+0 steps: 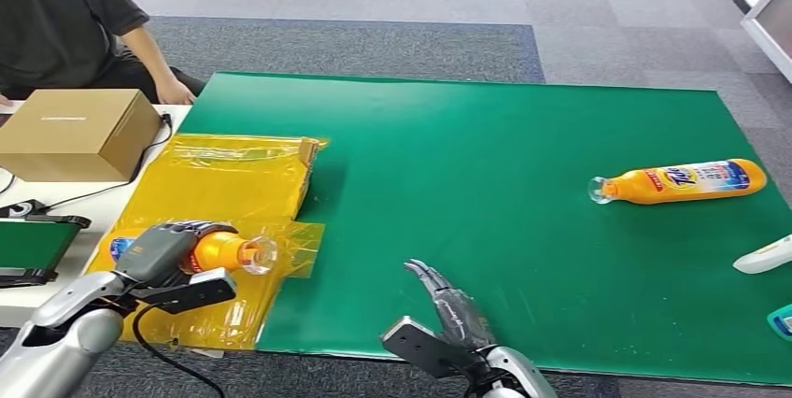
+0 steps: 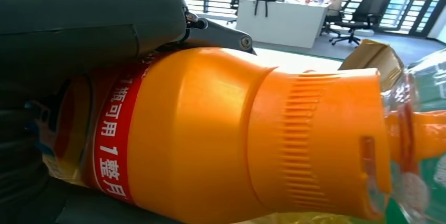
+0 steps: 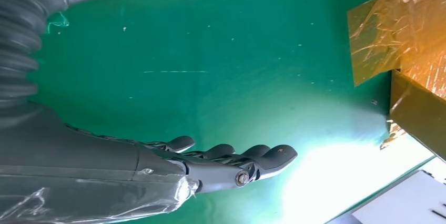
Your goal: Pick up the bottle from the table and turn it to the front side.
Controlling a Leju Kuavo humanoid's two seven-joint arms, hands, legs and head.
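My left hand (image 1: 166, 250) grips an orange bottle (image 1: 224, 252) lying sideways over the yellow plastic sheet (image 1: 219, 174) at the table's left front, its clear cap pointing right. Up close the bottle (image 2: 221, 134) shows an orange body, a red label band with white characters and a ribbed neck, with my left hand (image 2: 79, 29) wrapped over it. My right hand (image 1: 450, 309) hovers over the green mat (image 1: 486, 183) near the front edge, fingers stretched out and holding nothing. In the right wrist view the right hand (image 3: 226, 161) stays flat above the mat (image 3: 210, 50).
A second orange bottle (image 1: 682, 181) lies on its side at the mat's right. A cardboard box (image 1: 75, 132) stands at the far left, a person (image 1: 65, 15) seated behind it. A white object (image 1: 764, 256) and a teal item (image 1: 782, 320) sit at the right edge.
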